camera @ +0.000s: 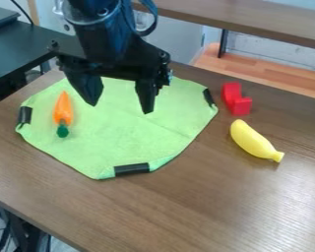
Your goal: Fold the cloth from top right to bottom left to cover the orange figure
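While pincer (120,108) hangs abv cloth (124,142), carrot (63,109) long axis fore-aft, green end nearest.

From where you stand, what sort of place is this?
Probably a lab or workshop: a black robot arm hangs over a wooden table set with a green cloth and a toy-like carrot.

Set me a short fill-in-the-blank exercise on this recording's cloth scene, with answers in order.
1. The orange carrot lies on a cloth whose colour is ____.
2. The black strips visible along the cloth's edge number ____.
3. The fingers of the tool are not shut but ____.
4. Off the cloth, near the red block, lies a banana coloured ____.

Missing words: green; three; open; yellow
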{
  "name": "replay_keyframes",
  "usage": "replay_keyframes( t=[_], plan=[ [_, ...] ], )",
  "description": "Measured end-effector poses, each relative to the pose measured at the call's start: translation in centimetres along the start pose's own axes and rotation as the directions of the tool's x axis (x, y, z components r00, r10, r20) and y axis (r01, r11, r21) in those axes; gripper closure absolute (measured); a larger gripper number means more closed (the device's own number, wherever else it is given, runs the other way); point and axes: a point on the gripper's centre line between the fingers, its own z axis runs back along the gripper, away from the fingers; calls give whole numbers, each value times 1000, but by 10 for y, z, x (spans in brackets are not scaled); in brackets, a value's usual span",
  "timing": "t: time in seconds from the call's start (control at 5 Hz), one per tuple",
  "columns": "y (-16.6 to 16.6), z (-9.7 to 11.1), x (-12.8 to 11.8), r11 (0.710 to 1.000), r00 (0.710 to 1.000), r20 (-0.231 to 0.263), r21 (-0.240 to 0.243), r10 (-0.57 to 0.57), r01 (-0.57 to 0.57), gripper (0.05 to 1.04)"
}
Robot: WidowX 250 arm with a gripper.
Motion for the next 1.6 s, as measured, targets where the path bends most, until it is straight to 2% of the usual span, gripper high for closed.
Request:
replay_keyframes(
  t=[0.2,0.4,0.6,0.8,1.0,1.4,1.6],
  plan=[
    [1,-5,-2,1000,1000,-12,9,4,-4,83],
    [-8,-34,8,996,998,4,60,70,-70,83],
    [-19,-66,26,985,989,70,106,129,-136,83],
    [-34,-98,51,977,976,149,113,162,-179,83],
    [-46,-116,72,974,970,175,122,169,-192,83],
    [-55,-145,111,951,954,184,155,237,-266,83],
    [-58,-160,121,945,952,181,175,246,-277,83]
  ],
)
